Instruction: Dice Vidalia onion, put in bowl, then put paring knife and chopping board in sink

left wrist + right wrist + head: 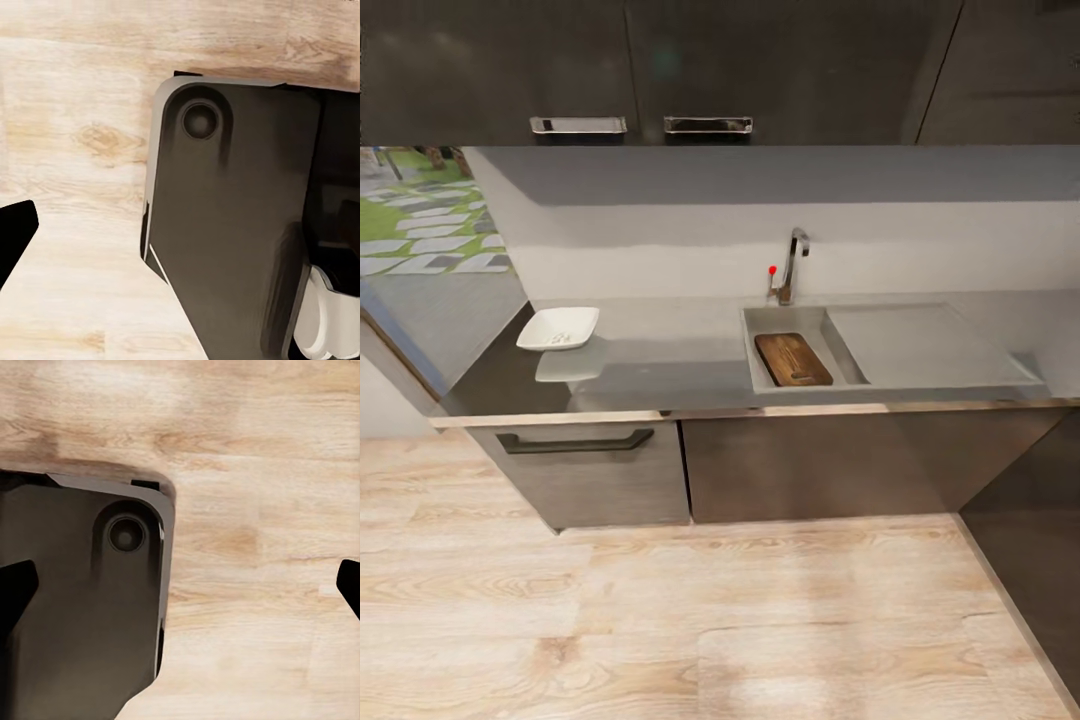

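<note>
The chopping board (793,360) lies inside the basin of the sink (890,345), under the chrome tap (790,265) with its red knob. The white bowl (558,327) sits on the table (660,355) near its left end, well apart from the sink; something small in it is too blurred to name. Dark upper cabinets (660,70) cut off the wall above. Both wrist views look down on the wooden floor (255,540) and the robot's dark base (232,225). The right gripper (180,585) is spread wide, fingertips at opposite edges; for the left gripper (15,232), one dark fingertip shows and I cannot tell its state.
</note>
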{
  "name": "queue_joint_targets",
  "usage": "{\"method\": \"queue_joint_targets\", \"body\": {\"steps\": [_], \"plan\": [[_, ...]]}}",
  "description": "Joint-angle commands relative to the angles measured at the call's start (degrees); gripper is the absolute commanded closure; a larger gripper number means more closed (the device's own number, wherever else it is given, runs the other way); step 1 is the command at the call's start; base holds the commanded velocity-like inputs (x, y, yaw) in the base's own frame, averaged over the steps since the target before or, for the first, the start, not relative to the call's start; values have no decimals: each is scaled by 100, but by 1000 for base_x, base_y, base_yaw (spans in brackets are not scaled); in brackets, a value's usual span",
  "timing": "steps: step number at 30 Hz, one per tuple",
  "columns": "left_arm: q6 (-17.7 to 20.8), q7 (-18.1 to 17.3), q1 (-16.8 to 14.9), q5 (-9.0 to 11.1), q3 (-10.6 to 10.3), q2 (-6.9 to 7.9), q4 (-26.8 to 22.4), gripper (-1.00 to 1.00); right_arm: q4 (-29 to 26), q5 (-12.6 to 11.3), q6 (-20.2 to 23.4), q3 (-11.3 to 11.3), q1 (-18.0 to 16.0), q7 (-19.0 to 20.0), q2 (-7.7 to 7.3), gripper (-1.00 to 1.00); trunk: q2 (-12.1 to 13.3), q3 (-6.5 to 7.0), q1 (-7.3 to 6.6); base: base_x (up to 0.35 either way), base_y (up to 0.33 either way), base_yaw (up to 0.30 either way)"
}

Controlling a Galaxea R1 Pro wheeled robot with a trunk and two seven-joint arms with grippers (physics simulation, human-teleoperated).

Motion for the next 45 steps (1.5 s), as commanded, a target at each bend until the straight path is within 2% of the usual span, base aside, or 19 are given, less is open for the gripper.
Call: {"method": "queue_joint_targets", "body": {"steps": [1,45], "plan": [[-20,-19,-4,59,-43,3,5,-100,-10,-10,-1,48,-1,-42,-1,-100,-9,0,3,0,0,0],[-22,-19,-4,59,-43,3,5,-100,-10,-19,-1,48,-3,-42,9,-100,-9,401,3,0,0,0]]}}
